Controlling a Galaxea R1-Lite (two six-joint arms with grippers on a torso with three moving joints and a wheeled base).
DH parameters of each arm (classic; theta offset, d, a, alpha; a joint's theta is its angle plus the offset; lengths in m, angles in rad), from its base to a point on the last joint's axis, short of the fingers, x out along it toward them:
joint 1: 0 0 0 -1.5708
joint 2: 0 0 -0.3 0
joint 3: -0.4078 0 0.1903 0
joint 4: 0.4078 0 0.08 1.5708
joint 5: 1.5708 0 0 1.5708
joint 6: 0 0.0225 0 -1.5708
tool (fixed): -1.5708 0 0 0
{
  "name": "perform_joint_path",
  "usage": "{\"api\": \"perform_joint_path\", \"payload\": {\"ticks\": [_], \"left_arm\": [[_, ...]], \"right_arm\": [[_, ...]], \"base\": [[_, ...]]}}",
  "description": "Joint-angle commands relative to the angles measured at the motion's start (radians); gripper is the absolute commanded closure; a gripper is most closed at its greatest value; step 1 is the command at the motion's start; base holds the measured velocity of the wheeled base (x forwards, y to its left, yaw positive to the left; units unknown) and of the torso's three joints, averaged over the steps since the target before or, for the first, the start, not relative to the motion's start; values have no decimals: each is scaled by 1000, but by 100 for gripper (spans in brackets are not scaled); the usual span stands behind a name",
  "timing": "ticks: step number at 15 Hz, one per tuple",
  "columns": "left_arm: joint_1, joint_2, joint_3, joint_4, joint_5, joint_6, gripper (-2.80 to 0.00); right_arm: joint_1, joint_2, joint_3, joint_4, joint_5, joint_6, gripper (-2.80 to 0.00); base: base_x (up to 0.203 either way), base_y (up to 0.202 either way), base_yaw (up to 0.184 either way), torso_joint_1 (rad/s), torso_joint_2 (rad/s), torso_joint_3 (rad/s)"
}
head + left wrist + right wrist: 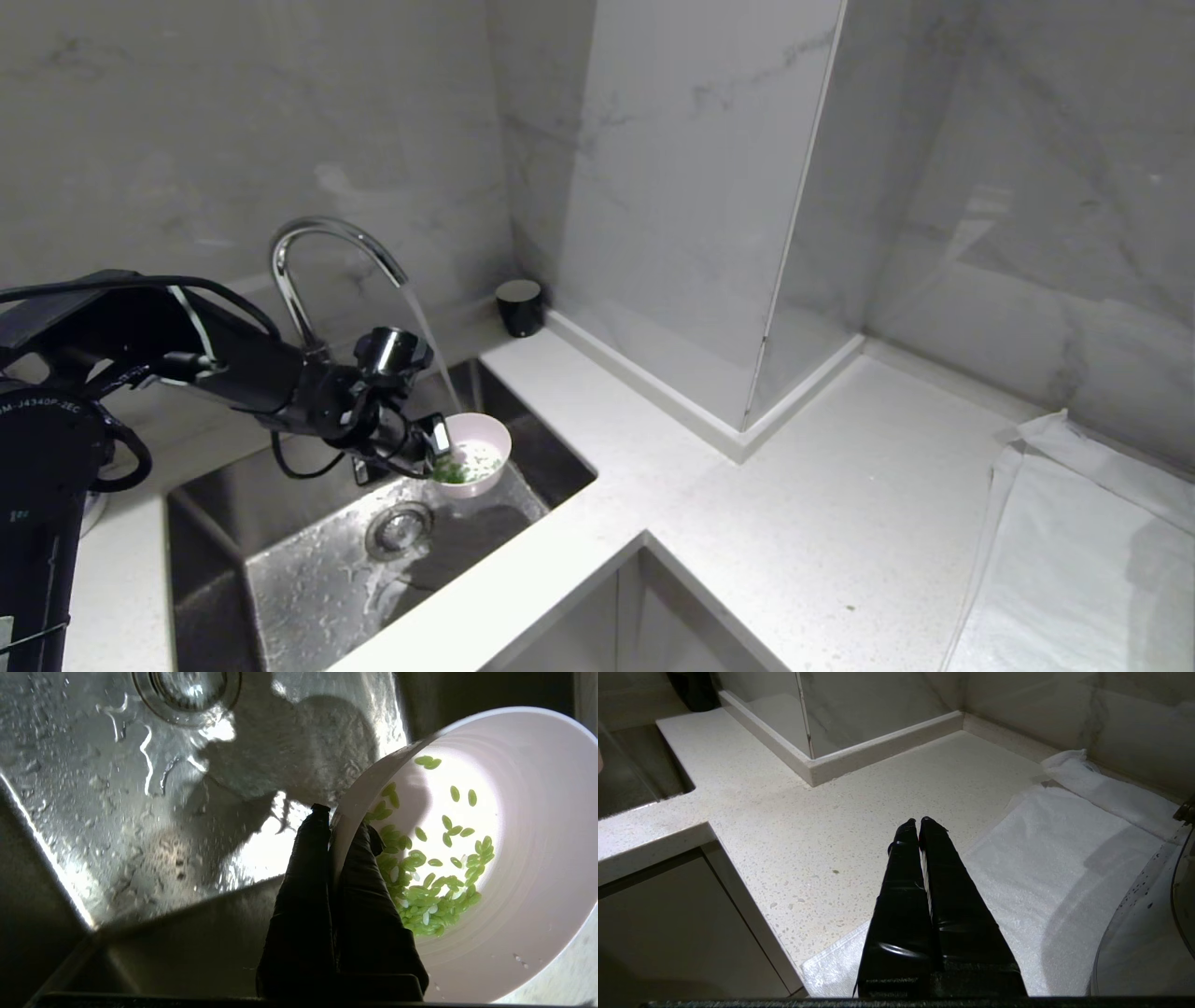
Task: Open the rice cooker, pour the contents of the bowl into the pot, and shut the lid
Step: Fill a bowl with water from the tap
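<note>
A partly cut-off code reading "M-J4340P-2EC" stands on the left arm's joint (pixel 42 439).

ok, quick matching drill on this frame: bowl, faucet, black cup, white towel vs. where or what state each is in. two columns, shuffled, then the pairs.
Things:
1. bowl
2. faucet
3. black cup
4. white towel

States or places:
A. spread flat on the counter at the robot's right
B. running water
C. in the back corner of the counter, by the wall
D. held by its rim over the sink by the left gripper

Pairs: 1-D, 2-B, 3-C, 4-A
</note>
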Motion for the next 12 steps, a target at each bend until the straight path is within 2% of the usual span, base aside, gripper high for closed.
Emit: {"api": "perform_joint_path", "payload": {"ticks": [1, 6, 12], "left_arm": [[56, 17, 10, -39, 2, -20, 0], [124, 118, -99, -43, 11, -68, 0], [126, 221, -250, -27, 71, -111, 0]], "right_arm": [[0, 0, 3, 0, 0, 1, 0], [0, 0, 3, 0, -1, 2, 0], [0, 0, 3, 0, 0, 2, 0]], "base": [[0, 0, 0, 0, 0, 0], [0, 0, 0, 0, 0, 0], [0, 0, 0, 0, 0, 0]]}}
